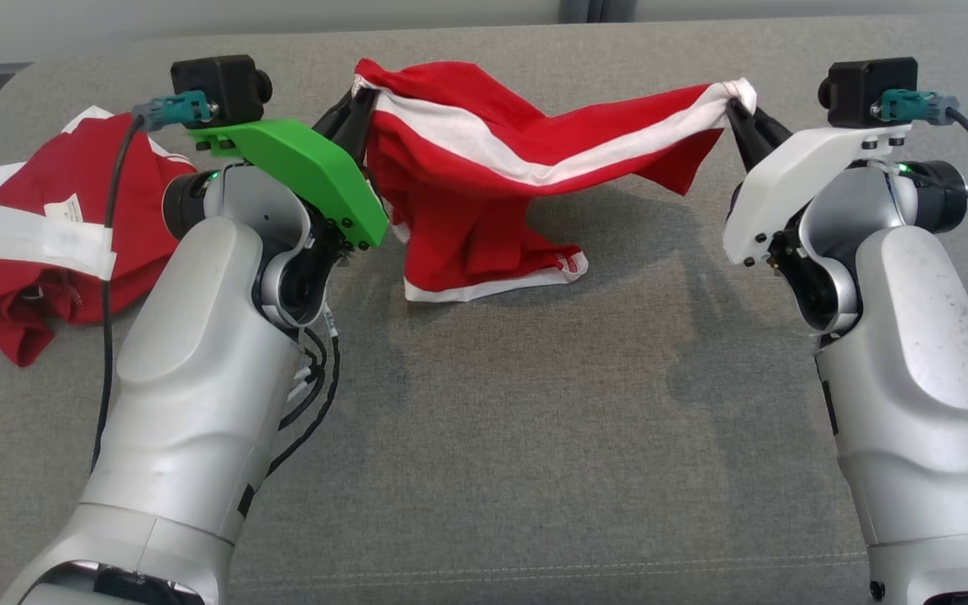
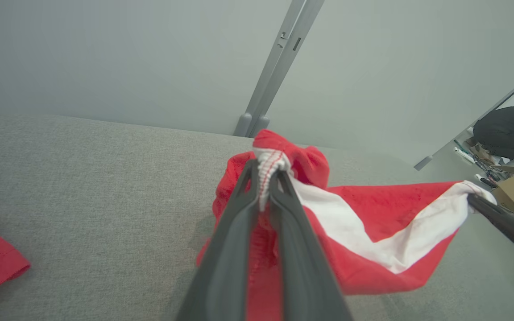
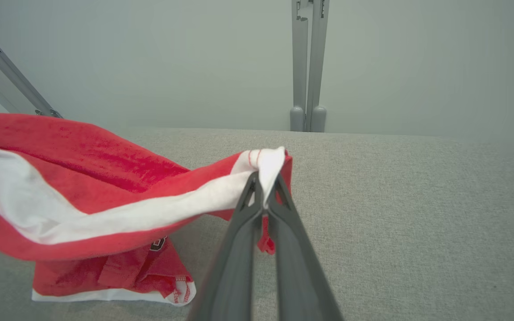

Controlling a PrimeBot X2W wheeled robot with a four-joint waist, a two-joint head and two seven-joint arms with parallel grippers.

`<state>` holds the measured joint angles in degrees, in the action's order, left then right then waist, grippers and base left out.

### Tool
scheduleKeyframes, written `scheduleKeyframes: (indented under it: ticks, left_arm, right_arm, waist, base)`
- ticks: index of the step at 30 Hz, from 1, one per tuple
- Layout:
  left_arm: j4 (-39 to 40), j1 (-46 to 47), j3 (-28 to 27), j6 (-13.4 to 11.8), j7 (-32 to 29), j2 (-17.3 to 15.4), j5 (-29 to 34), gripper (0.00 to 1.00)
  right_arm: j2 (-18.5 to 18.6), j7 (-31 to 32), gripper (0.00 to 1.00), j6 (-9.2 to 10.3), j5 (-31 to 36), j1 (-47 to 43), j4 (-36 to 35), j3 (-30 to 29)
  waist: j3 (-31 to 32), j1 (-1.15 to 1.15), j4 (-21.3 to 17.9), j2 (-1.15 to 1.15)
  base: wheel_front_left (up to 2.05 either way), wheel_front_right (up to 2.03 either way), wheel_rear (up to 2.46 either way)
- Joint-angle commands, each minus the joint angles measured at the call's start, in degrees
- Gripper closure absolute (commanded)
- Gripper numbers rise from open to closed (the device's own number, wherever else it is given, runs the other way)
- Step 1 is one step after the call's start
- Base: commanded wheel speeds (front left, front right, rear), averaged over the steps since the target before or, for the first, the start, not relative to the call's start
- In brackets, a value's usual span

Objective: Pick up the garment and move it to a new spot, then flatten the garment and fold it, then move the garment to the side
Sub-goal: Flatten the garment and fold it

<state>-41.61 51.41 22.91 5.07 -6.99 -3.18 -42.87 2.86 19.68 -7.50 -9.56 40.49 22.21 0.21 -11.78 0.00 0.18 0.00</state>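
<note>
I see the garment (image 1: 484, 168) hanging between my tools: left tool (image 1: 360, 101) clenched on one end, right tool (image 1: 738, 106) on the other, hem touching the tabletop (image 1: 534, 437).

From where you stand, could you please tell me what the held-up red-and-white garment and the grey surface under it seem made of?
Red garment with white band: probably soft knit cotton, matte; it drapes, creases and shows stitched hems.
Grey surface: seemingly woven upholstery fabric, matte; fine flecked weave and a sewn seam.
</note>
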Motion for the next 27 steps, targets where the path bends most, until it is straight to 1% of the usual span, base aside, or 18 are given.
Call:
scheduleKeyframes:
  ticks: [1, 5, 6, 9, 13, 15, 16, 18, 19, 21, 24, 27]
  left_arm:
    - [1.7, 0.5, -0.6, 0.5, 0.6, 0.0, -1.7, 1.00]
    - [5.0, 1.2, -2.6, -0.6, 1.1, 0.2, -6.6, 1.00]
    - [5.8, 1.6, -2.9, -1.0, 1.0, 0.2, -7.8, 1.00]
    - [7.7, 2.8, -3.4, -3.4, 1.8, 0.3, -13.7, 1.00]
    - [7.8, 6.5, -3.6, -7.0, 5.0, 0.1, -17.7, 1.00]
    - [7.2, 9.2, -3.4, -8.0, 6.7, 0.2, -18.9, 1.00]
    - [7.2, 10.8, -3.4, -8.0, 8.1, 0.2, -19.3, 1.00]
    - [6.8, 14.0, -3.8, -9.3, 11.1, 0.1, -20.2, 1.00]
    - [6.8, 14.0, -3.8, -9.3, 11.1, 0.1, -20.2, 1.00]
    - [6.7, 17.1, -3.3, -9.7, 13.2, 0.1, -21.1, 1.00]
    - [6.1, 22.6, -2.1, -9.6, 15.7, 0.2, -20.9, 1.00]
    - [5.4, 27.3, -1.7, -8.3, 18.6, 0.1, -21.6, 1.00]
  right_arm:
    - [0.1, -1.3, 1.00, 0.02, -1.3, 0.9, -1.3, -0.4]
    - [0.1, -3.3, 1.00, 0.02, -4.5, 2.7, -2.9, -0.7]
    - [0.1, -3.6, 1.00, 0.02, -4.4, 3.4, -2.8, -0.8]
    - [0.0, -4.2, 1.00, 0.02, -6.8, 6.6, -1.4, -0.7]
    - [0.1, -4.0, 1.00, 0.02, -14.1, 12.2, 3.4, 0.4]
    - [0.1, -3.8, 1.00, 0.01, -16.7, 16.0, 6.8, 0.8]
    - [0.1, -4.2, 1.00, 0.01, -17.9, 18.3, 8.1, 1.1]
    - [0.1, -5.5, 1.00, 0.00, -18.9, 23.1, 10.8, 1.1]
    - [0.1, -5.5, 1.00, 0.00, -18.9, 23.1, 10.8, 1.1]
    - [0.1, -7.6, 1.00, 0.01, -21.2, 27.7, 13.6, 0.5]
    - [0.0, -12.3, 1.00, 0.00, -22.1, 35.5, 17.1, 0.6]
    - [0.1, -17.7, 1.00, 0.01, -21.9, 41.9, 21.0, -0.7]
  waist:
    - [1.6, 0.00, -0.9, 0.00]
    - [2.1, 0.00, -1.7, 0.00]
    - [2.1, 0.00, -1.9, 0.00]
    - [1.1, 0.00, -2.5, 0.00]
    - [-1.9, 0.00, -3.5, 0.00]
    - [-3.9, 0.00, -4.1, 0.00]
    - [-5.1, 0.00, -4.3, 0.00]
    - [-7.9, 0.00, -4.9, 0.00]
    - [-7.9, 0.00, -4.9, 0.00]
    - [-10.7, 0.00, -5.5, 0.00]
    - [-15.1, 0.00, -6.2, 0.00]
    - [-18.7, 0.00, -6.6, 0.00]
  base:
    - [0.00, 0.00, 0.00]
    - [0.00, 0.00, 0.00]
    - [0.00, 0.00, 0.00]
    - [0.00, 0.00, 0.00]
    - [0.00, 0.00, 0.00]
    - [0.00, 0.00, 0.00]
    - [0.00, 0.00, 0.00]
    - [0.00, 0.00, 0.00]
    - [0.00, 0.00, 0.00]
    - [0.00, 0.00, 0.00]
    - [0.00, 0.00, 0.00]
    - [0.00, 0.00, 0.00]
